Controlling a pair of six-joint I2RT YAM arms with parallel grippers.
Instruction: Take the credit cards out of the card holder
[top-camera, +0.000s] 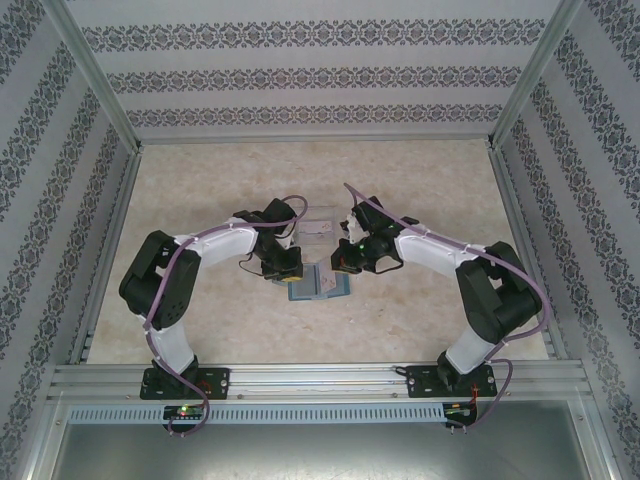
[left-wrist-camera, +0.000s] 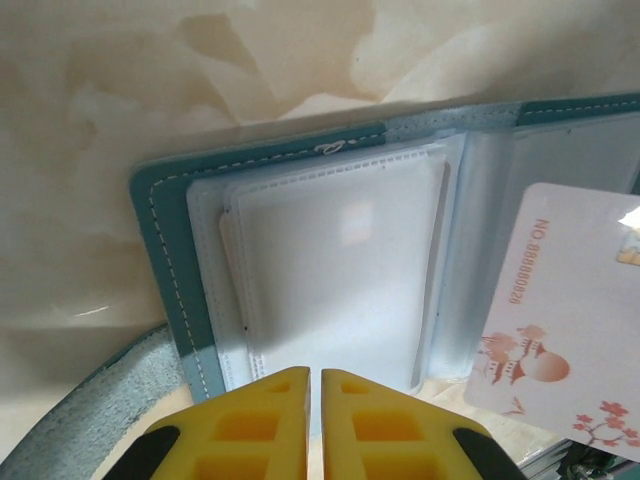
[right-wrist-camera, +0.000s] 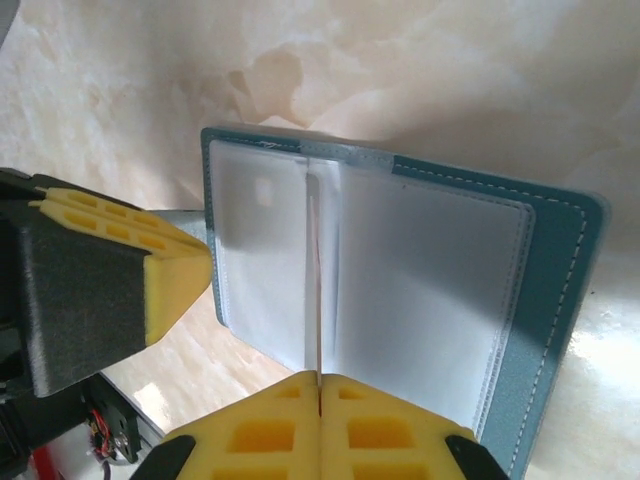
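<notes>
white-sleeved black arms (top-camera: 215, 245) with purple cables (top-camera: 546, 303) and yellow fingers (left-wrist-camera: 250, 425).

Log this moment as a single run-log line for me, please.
left claw: shut on card holder edge | right claw: shut on pale card | card holder: open

Table top (top-camera: 200, 310): beige, with a pale marbled cloud pattern, glossy and unevenly lit.
Behind it and to either side: walls (top-camera: 300, 80) papered white, with bands of dark grey floral ornament.
At its two far corners: bare aluminium posts (top-camera: 96, 78), leaning outward in the top view.
Along its near edge: a grooved aluminium rail (top-camera: 320, 375), then a pale slotted strip (top-camera: 300, 412).
Nearest of all: a plain grey metal sheet (top-camera: 320, 455).
</notes>
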